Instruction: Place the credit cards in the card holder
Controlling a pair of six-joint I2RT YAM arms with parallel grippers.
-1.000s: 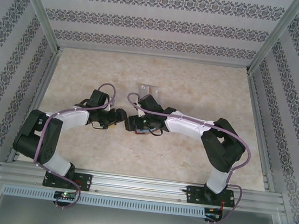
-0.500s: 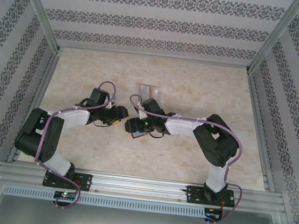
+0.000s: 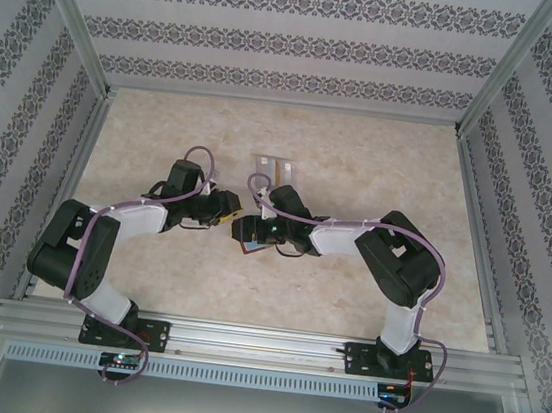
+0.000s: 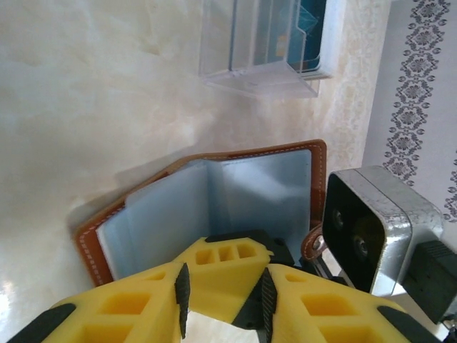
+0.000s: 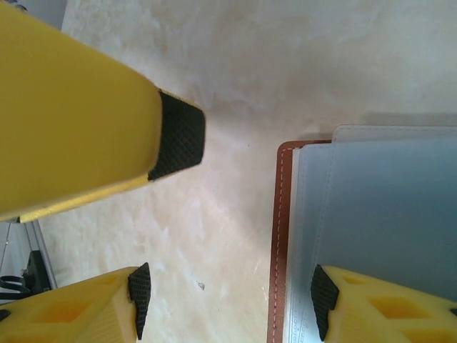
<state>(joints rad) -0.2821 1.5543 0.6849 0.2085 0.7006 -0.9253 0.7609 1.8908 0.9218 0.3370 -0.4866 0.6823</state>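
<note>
The card holder (image 4: 214, 196) lies open on the table, brown leather outside and grey-blue pockets inside; it also shows under the grippers (image 3: 253, 248) and as a stitched edge (image 5: 280, 236). My left gripper (image 4: 223, 300) hovers at its near side, jaws narrowed but apart, with nothing between the pads. My right gripper (image 5: 228, 300) is open and straddles the holder's left edge, one finger over a pocket page, the other over bare table. Both grippers meet at mid-table, left (image 3: 226, 212) and right (image 3: 246, 231). The credit cards (image 4: 308, 32) stand in a clear stand (image 4: 257, 75) beyond the holder.
The clear stand (image 3: 274, 169) sits just behind the two grippers. The left gripper's finger (image 5: 86, 114) looms close over the right gripper. The right wrist camera (image 4: 371, 229) sits right of the holder. Patterned walls and metal rails (image 3: 68, 181) enclose the marble table.
The left gripper has moved right toward the holder and its jaws have narrowed. The right arm has folded a little, its gripper staying over the holder.
</note>
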